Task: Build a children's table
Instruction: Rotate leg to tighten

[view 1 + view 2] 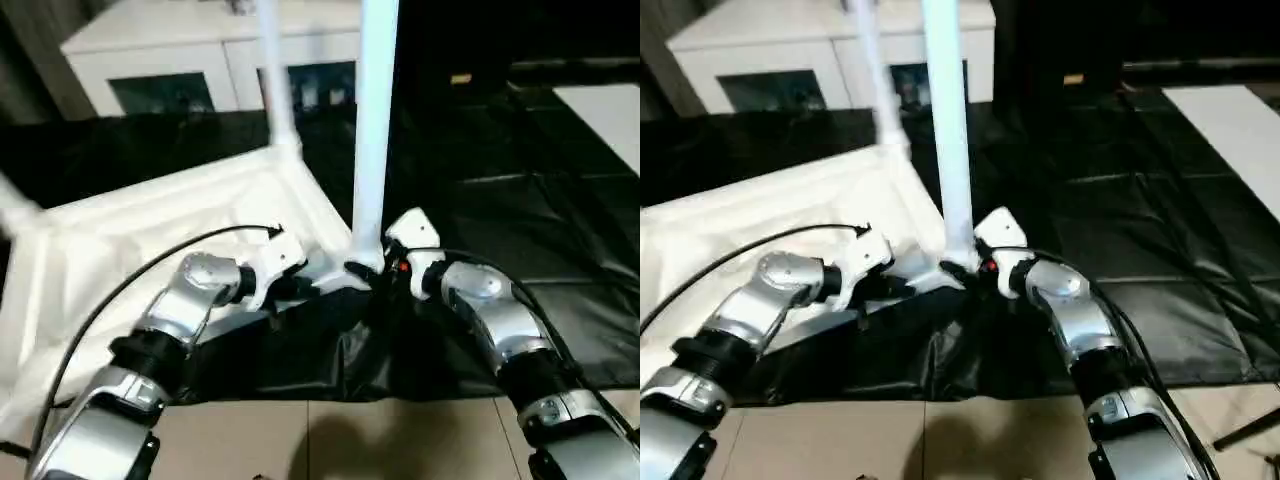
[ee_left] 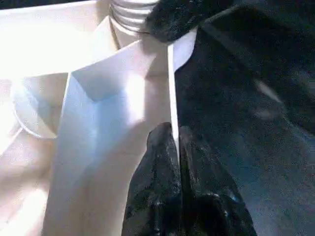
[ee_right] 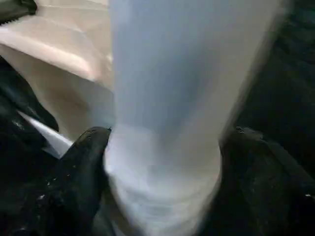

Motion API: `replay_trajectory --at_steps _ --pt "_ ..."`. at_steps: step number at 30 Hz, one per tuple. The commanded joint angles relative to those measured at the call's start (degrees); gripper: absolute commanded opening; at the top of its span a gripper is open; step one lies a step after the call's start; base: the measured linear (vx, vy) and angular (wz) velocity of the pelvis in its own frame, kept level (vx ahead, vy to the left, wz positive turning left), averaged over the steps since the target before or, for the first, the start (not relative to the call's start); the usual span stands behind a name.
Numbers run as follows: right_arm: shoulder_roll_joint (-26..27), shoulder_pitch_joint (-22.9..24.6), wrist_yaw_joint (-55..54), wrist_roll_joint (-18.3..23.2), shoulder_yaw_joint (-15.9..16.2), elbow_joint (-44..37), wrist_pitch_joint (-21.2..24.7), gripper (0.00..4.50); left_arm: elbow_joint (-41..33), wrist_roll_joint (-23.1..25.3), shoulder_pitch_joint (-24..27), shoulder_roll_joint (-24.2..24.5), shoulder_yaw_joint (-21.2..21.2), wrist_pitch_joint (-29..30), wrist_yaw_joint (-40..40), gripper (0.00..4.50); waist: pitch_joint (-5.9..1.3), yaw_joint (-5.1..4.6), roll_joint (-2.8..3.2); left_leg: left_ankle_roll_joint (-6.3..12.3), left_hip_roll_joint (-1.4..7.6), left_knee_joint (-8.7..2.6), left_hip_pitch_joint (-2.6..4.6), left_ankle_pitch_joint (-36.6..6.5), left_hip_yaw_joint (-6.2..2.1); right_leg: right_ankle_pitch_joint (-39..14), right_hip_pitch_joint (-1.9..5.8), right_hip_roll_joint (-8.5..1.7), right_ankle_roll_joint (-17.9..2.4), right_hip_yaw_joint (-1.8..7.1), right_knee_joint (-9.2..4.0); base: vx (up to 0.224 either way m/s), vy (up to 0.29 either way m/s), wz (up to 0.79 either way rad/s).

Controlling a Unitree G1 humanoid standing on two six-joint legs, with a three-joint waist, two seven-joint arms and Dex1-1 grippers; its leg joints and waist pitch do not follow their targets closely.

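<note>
**Leg stood in the near corner socket**

Tabletop (image 1: 150,240) is seen upside down on black sheeting (image 1: 520,230), filling the left half of the head views, ribbed underside up. Three white legs rise from it: one leg (image 1: 372,130) at the centre of the frame, standing upright in the near corner socket, a farther leg (image 1: 275,75) at the upper centre, and a third at the far left edge. The right gripper (image 1: 372,272) is set around the base of the nearer leg, its jaws spread wide with a finger on either side, as seen in the right wrist view. The left gripper (image 2: 177,147) is pinched tight on the thin edge wall of the tabletop, just beside that socket. A white cabinet (image 1: 200,50) stands at the upper left.
</note>
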Motion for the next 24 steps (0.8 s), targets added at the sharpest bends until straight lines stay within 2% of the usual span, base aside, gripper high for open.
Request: replay_trajectory --at_steps 1,5,6,7,8,12,13,18,19,23,24 --pt "-2.77 0.43 5.39 1.90 -1.01 -3.59 -0.74 3.88 -2.01 -0.12 1.88 2.62 -1.91 -0.52 -5.26 0.00 -4.20 -0.02 0.00 7.25 2.42 -4.01 0.89 -4.95 -0.58 3.17 3.42 -3.27 -16.55 2.74 -3.04 0.000 0.000 0.00" --pt "-4.42 0.88 11.94 5.12 -1.00 -5.48 1.07 3.88 -4.05 -1.31 2.85 3.99 -1.69 -0.09 -7.61 0.00 -4.39 0.06 -0.16 7.74 2.21 -3.72 0.38 -3.07 -0.65 6.33 3.62 -3.34 -16.88 2.77 -2.57 0.000 0.000 0.00" --pt "-5.15 1.07 13.67 5.42 -0.38 -5.90 1.68 3.88 -4.28 -1.43 3.05 4.23 -1.70 -0.21 -8.05 0.00 -4.36 0.04 -0.18 7.92 2.16 -3.69 0.36 -3.06 -0.60 6.26 3.64 -3.27 -16.92 2.74 -2.58 0.000 0.000 0.00" --pt "-5.71 1.23 14.76 5.50 0.15 -6.21 2.06 3.72 -4.36 -1.48 3.16 4.37 -1.72 -0.34 -8.31 0.00 -4.38 0.19 -0.47 8.27 2.21 -3.65 0.28 -2.80 -0.64 6.08 3.75 -3.30 -16.72 2.75 -2.53 0.000 0.000 0.00" --pt "-5.71 1.23 14.76 5.50 0.15 -6.21 2.06 3.62 -4.36 -1.48 3.16 4.37 -1.72 -0.34 -8.31 0.00 -4.35 0.21 -0.39 8.40 2.22 -3.66 0.29 -2.59 -0.66 5.70 3.68 -3.27 -16.60 2.73 -2.58 0.000 0.000 0.00" --pt "-5.67 0.73 15.70 5.71 0.04 -4.91 3.10 3.44 -4.37 -1.47 3.32 4.38 -1.63 -0.56 -8.55 0.00 -4.36 0.23 -0.72 8.12 2.17 -3.61 0.30 -2.25 -0.59 3.28 3.51 -3.33 -16.32 2.75 -2.76 0.000 0.000 0.00" --pt "-5.67 0.73 15.70 5.71 0.04 -4.91 3.10 3.16 -4.37 -1.47 3.32 4.38 -1.63 -0.56 -8.55 0.00 -4.36 0.26 -0.70 8.05 2.15 -3.58 0.29 -2.05 -0.59 3.15 3.50 -3.29 -16.31 2.77 -2.73 0.000 0.000 0.00" --pt "-5.54 0.45 17.25 5.46 -0.06 -3.99 3.57 2.96 -5.32 -1.88 3.87 5.05 -1.65 -0.22 -9.19 0.00 -4.39 0.25 -0.72 7.99 2.14 -3.53 0.23 -1.81 -0.62 2.79 3.48 -3.29 -16.07 2.74 -2.66 0.000 0.000 0.00" --pt "-5.56 0.39 17.40 5.46 0.06 -3.85 3.67 2.77 -5.44 -1.91 3.97 5.20 -1.67 -0.15 -9.28 0.00 -4.41 0.26 -0.70 7.99 2.12 -3.49 0.23 -1.73 -0.62 2.90 3.49 -3.29 -16.09 2.74 -2.63 0.000 0.000 0.00" --pt "-5.54 0.28 17.84 5.18 0.55 -3.31 3.68 2.69 -5.70 -1.78 4.18 5.53 -1.99 0.08 -9.79 0.00 -4.45 0.26 -0.71 8.20 2.09 -3.42 0.22 -1.27 -0.62 3.20 3.48 -3.24 -16.12 2.71 -2.58 0.000 0.000 0.00" --pt "-5.39 0.26 17.64 4.98 0.67 -2.99 3.60 2.66 -5.69 -1.67 4.25 5.56 -2.13 0.07 -9.89 0.00 -4.41 0.24 -0.54 8.11 2.07 -3.42 0.21 -1.50 -0.62 2.88 3.47 -3.24 -16.07 2.68 -2.62 0.000 0.000 0.00"
